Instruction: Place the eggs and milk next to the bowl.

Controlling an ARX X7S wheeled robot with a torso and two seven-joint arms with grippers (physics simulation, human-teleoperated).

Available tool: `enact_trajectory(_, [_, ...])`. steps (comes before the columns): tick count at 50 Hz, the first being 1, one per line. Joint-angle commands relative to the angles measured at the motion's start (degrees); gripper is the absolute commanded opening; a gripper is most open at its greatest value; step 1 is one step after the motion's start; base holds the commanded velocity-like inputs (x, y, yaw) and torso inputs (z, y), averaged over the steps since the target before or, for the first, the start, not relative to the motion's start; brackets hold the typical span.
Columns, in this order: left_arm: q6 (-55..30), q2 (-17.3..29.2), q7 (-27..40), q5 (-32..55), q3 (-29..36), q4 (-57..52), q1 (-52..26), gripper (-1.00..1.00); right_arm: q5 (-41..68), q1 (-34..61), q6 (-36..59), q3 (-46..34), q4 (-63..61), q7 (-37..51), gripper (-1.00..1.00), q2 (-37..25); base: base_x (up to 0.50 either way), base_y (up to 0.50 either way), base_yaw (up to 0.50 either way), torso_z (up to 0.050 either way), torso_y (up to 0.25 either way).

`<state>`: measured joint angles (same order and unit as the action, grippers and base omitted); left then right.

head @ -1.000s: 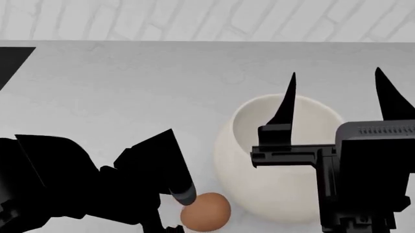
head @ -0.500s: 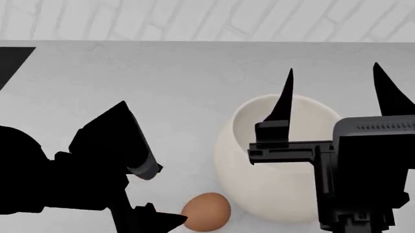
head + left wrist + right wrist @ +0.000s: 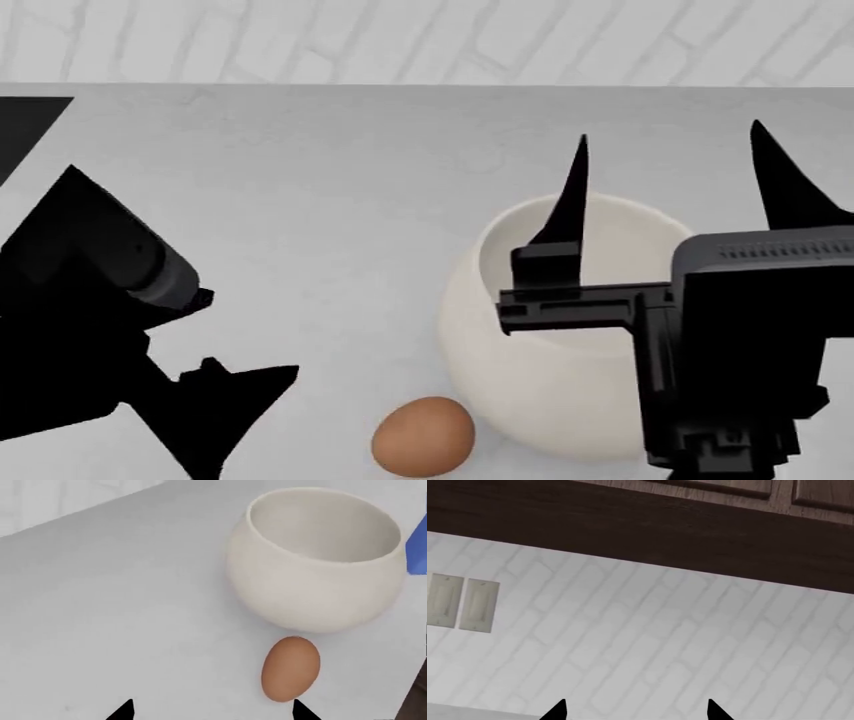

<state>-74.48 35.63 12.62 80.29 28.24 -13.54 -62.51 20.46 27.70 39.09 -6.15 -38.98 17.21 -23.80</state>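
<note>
A reddish-brown egg (image 3: 423, 435) (image 3: 290, 669) lies on the white counter, close against the near side of the cream bowl (image 3: 534, 400) (image 3: 320, 585). My left gripper (image 3: 247, 425) (image 3: 211, 711) is open and empty, a short way left of the egg, which sits just ahead of one fingertip (image 3: 298, 709). My right gripper (image 3: 670, 135) (image 3: 635, 710) is open and empty, held high over the bowl and aimed at the wall. Of the milk, only a blue edge (image 3: 417, 550) shows beyond the bowl; in the head view the right arm hides it.
A white brick wall (image 3: 400, 40) runs along the back of the counter. A black panel (image 3: 27, 125) sits at the far left. The right wrist view shows two wall outlets (image 3: 460, 602) and dark cabinets (image 3: 694, 530). The counter's dark edge (image 3: 413, 700) lies near the egg.
My left gripper has drawn back to the left, away from the egg, which stays beside the bowl. The right gripper has risen slightly.
</note>
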Motion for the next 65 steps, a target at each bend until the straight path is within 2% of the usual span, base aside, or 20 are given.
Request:
enact_trajectory(1, [0.31,3.01,13.71,7.5,-6.42,-2.25,3.77,1.0,-0.01,0.36,-0.93,-0.73,1.1,-0.33,1.0,0.27,0.0,0.0,0.0,0.0,0.0])
enact_trajectory(11, [3.26,6.25,26.69,14.56,-11.1,-3.65,7.42,1.0,0.12,0.66,-1.38,-1.2,1.75,-0.6,1.0,0.34,0.0,0.0,0.0,0.0,0.0])
enact_trajectory(18, [4.53,10.17,32.29,19.32,-13.47,-5.67,10.08,1.0,0.34,1.2,-1.36,-1.46,2.07,-0.71,1.0,0.42,0.0,0.0,0.0,0.0,0.0])
enact_trajectory(20, [4.88,11.01,33.65,20.37,-13.89,-6.26,10.74,1.0,0.33,1.11,-1.5,-1.59,2.19,-0.79,1.0,0.39,0.0,0.0,0.0,0.0,0.0])
enact_trajectory(21, [2.55,12.3,37.12,21.51,-11.66,-6.49,9.73,1.0,0.25,1.04,-1.62,-1.58,2.27,-0.81,1.0,0.3,0.0,0.0,0.0,0.0,0.0])
enact_trajectory(22, [4.93,12.03,36.34,22.46,-13.8,-6.86,11.28,1.0,0.25,1.02,-1.69,-1.52,2.29,-0.77,1.0,0.29,0.0,0.0,0.0,0.0,0.0])
enact_trajectory(34, [10.02,17.14,44.24,30.04,-17.59,-10.63,17.73,1.0,0.39,0.52,-3.22,-1.65,3.29,-1.12,1.0,0.52,0.0,0.0,0.0,0.0,0.0])
enact_trajectory(46, [15.62,21.26,45.19,31.6,-24.97,-15.01,29.33,1.0,0.66,0.49,-4.22,-1.66,3.96,-1.5,1.0,0.48,0.0,0.0,0.0,0.0,0.0])
enact_trajectory(61, [16.27,26.83,39.15,27.96,-35.07,-14.92,41.11,1.0,0.66,1.22,-4.04,-2.97,4.22,-1.46,1.0,0.84,0.0,0.0,0.0,0.0,0.0])
enact_trajectory(65, [16.6,27.84,39.4,28.7,-36.43,-13.97,42.21,1.0,0.58,1.42,-4.0,-3.33,4.35,-1.38,1.0,0.97,0.0,0.0,0.0,0.0,0.0])
